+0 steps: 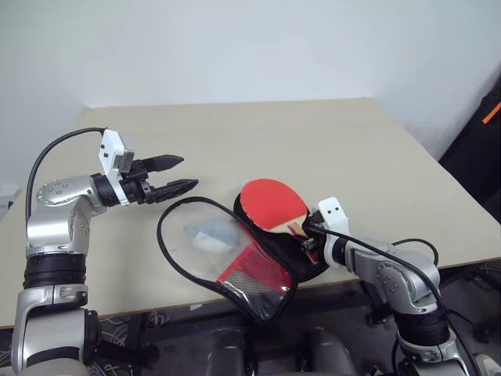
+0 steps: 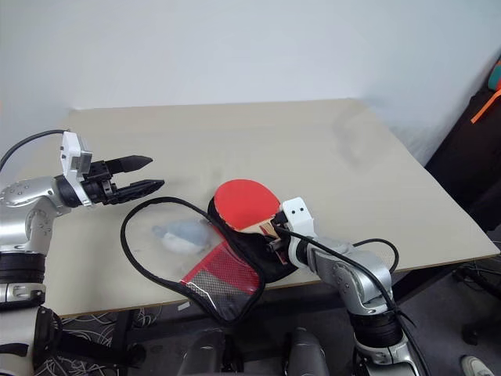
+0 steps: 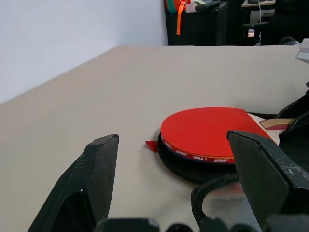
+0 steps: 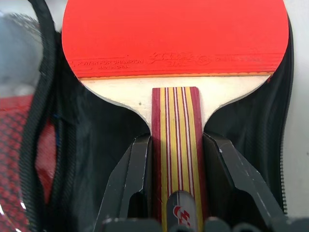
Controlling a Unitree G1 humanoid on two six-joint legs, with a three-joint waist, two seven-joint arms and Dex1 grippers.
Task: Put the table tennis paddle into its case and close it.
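The table tennis paddle [image 1: 272,203] has a round red face and a striped wooden handle [image 4: 175,121]. My right gripper [image 4: 175,159] is shut on that handle. The paddle's head lies over the black-lined half of the case [image 1: 313,262], which lies unzipped near the table's front edge. The case's other half [image 1: 258,274], with red mesh and black trim, is folded out to the left and hangs over the edge. My left gripper [image 1: 182,174] is open and holds nothing, hovering left of the case, above the table.
A small pale blue-white packet [image 1: 211,235] lies inside the open flap's loop of black trim. The beige table [image 1: 297,141] stretches bare behind the case. Dark equipment [image 1: 481,133] stands off the table's right side.
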